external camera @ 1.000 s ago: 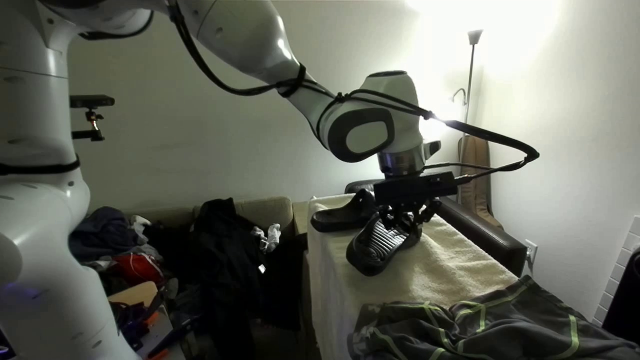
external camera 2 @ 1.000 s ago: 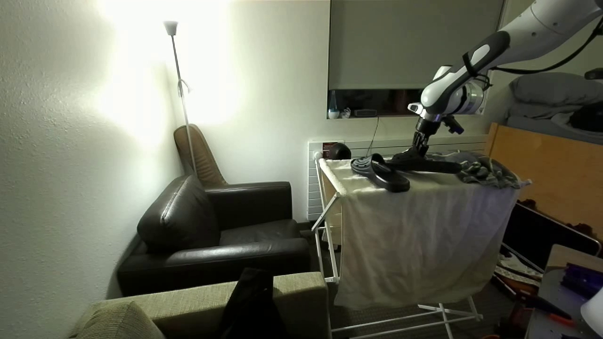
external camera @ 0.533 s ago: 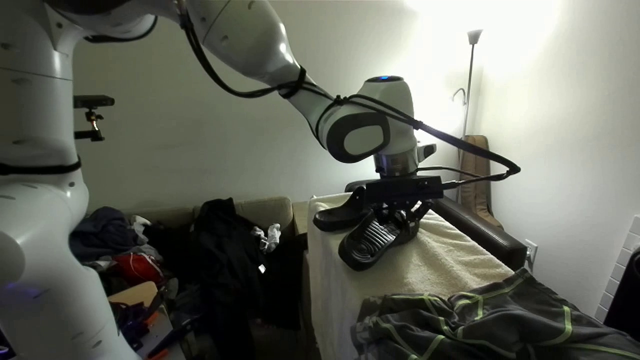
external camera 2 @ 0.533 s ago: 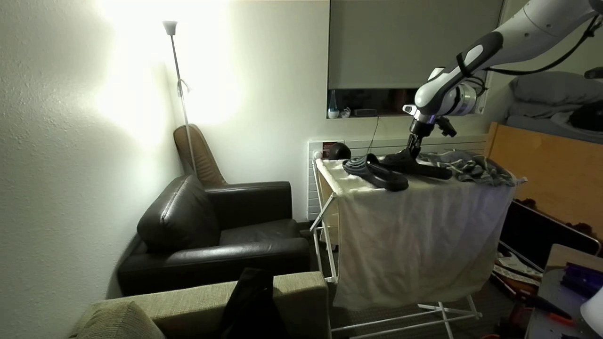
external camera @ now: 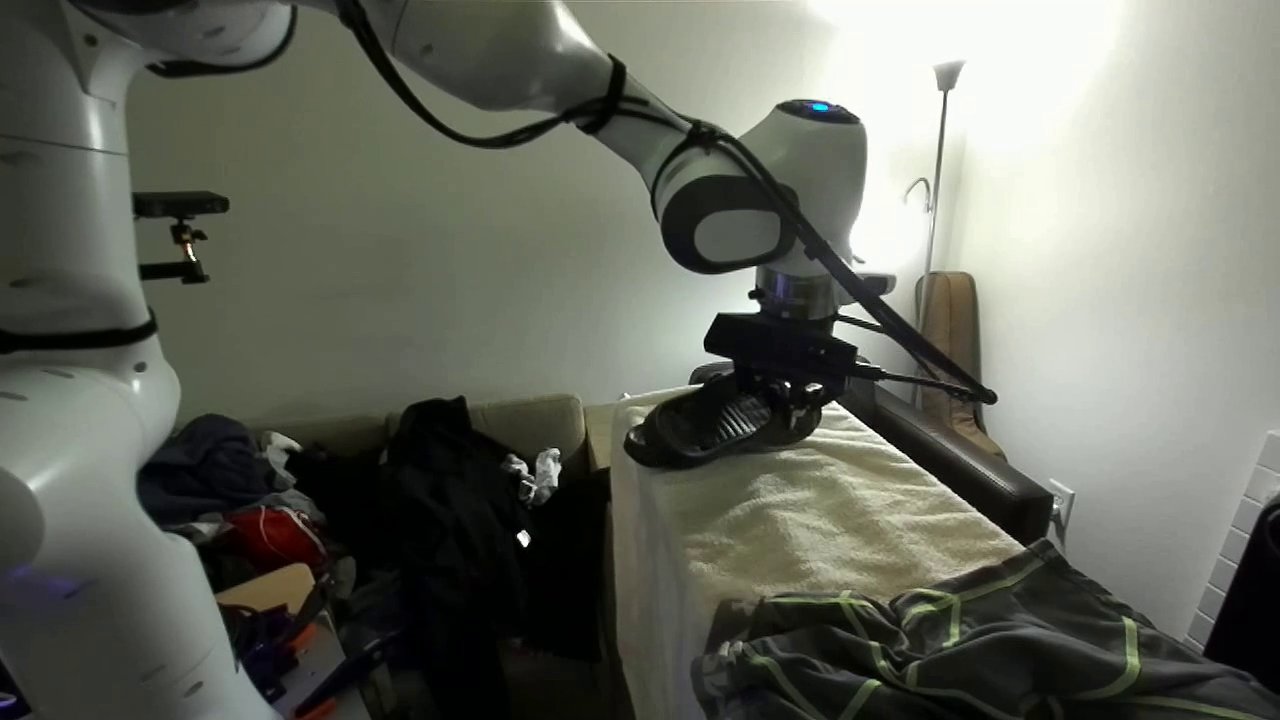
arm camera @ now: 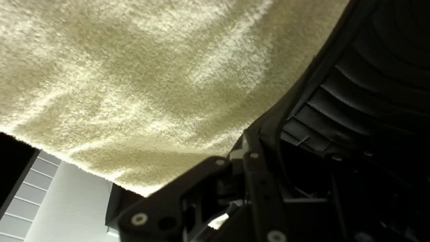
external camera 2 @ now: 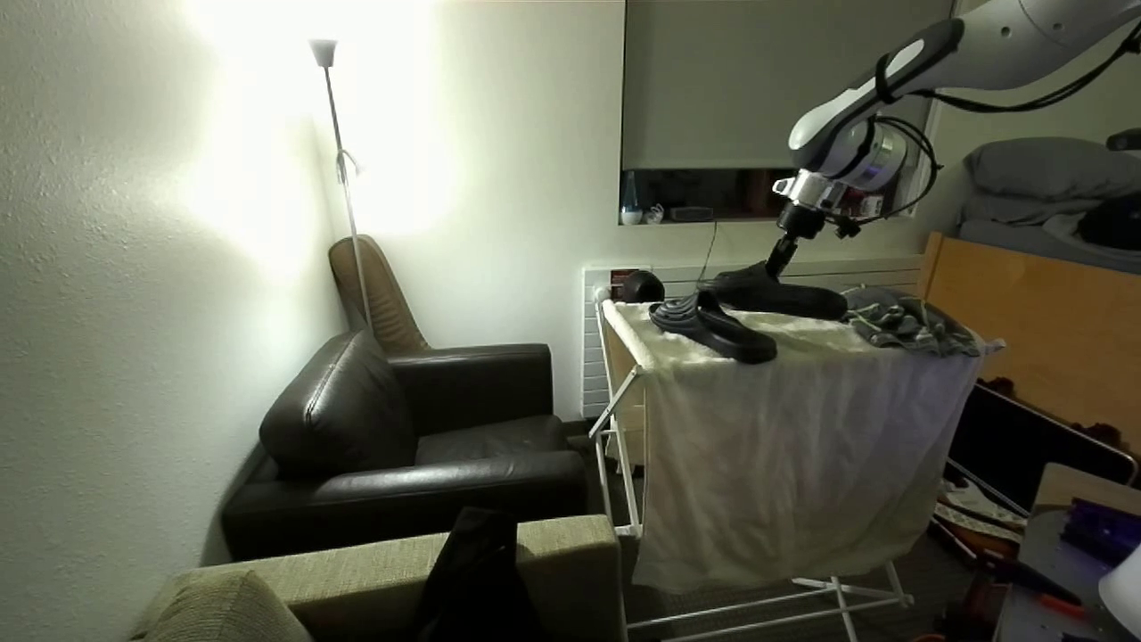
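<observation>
Black sandal (external camera 2: 793, 300), 1 of 2: held by its strap (external camera 2: 749, 275). Pincer (external camera 2: 774, 267), 1 counted, is pointed down from above and closed up narrow, with the strap caught between its fingers (arm camera: 262, 188). Sandal is positioned over the towel (external camera: 830, 540); whether it is lifted clear can't be told.

Second sandal (external camera 2: 726, 337), also black, is laid on the towel, at 8 o'clock from the held one and just beside it in an exterior view.

Wrist view: ridged inner sole (arm camera: 352, 97) of the held sandal is seen at 3 o'clock, 1 finger at 5 o'clock against the sandal's edge, towel spread from 9 round to 1.

Towel: 1, cream, draped over 1 white drying rack (external camera 2: 617, 403). Garment (external camera: 960, 640): 1, gray with green lines, crumpled on the towel, between 4 and 5 o'clock from the held sandal in an exterior view. Clothes (external camera: 440, 500), count can't be told, are piled between 8 and 9 o'clock from the held sandal in an exterior view.

Around the rack, in an exterior view: 1 dark leather armchair (external camera 2: 455, 489) at 9 o'clock, 1 beige sofa (external camera 2: 357, 566) at 8, 1 floor lamp (external camera 2: 342, 169), lit, at 10, with 1 brown case (external camera 2: 379, 290) stood beside it. 1 window blind (external camera 2: 784, 85) is drawn partway down at 12. 1 radiator (external camera 2: 593, 357) is mounted on the wall behind the rack.
</observation>
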